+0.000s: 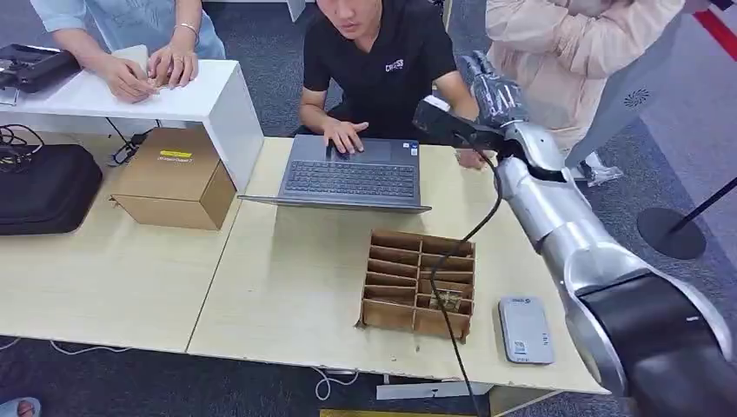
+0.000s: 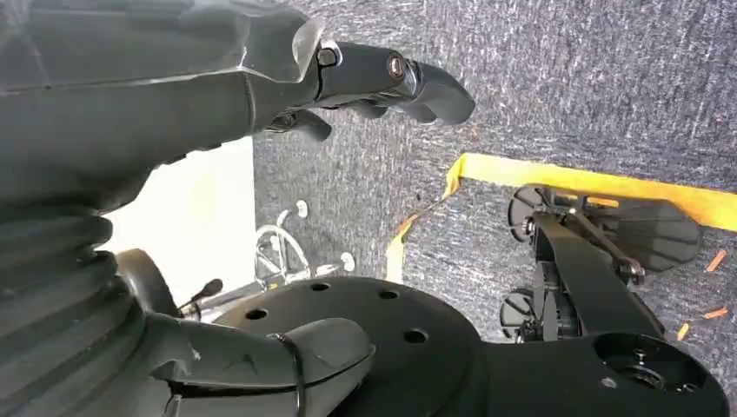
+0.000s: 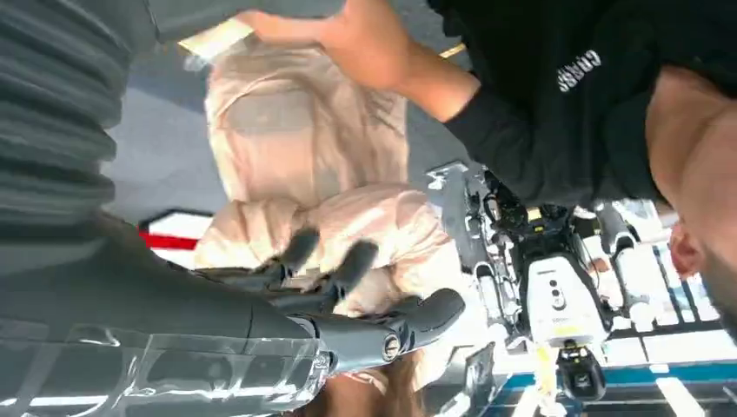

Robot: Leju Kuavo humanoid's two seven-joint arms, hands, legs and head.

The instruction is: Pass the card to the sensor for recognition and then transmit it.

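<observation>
From the head view, your right hand (image 1: pixel 494 89) was raised high beyond the table's (image 1: pixel 287 287) far edge, reaching toward a person in a pale top, fingers spread and holding nothing. The grey sensor (image 1: pixel 525 329) lay flat near the table's near right corner, its long axis running near to far, just right of a cardboard divider tray (image 1: pixel 417 282). A card-like piece (image 1: pixel 448 301) seemed to sit in one near-right compartment of the tray, though you could not be sure it was the card. A laptop (image 1: pixel 352 176) sat at the far edge.

In the left wrist view, your left hand (image 2: pixel 382 82) hung over carpet, fingers loosely curled and empty.

In the right wrist view, your right hand (image 3: pixel 348 295) was open, no card in it. The sensor lay well behind and below that hand, nearer the right arm than the left.
</observation>
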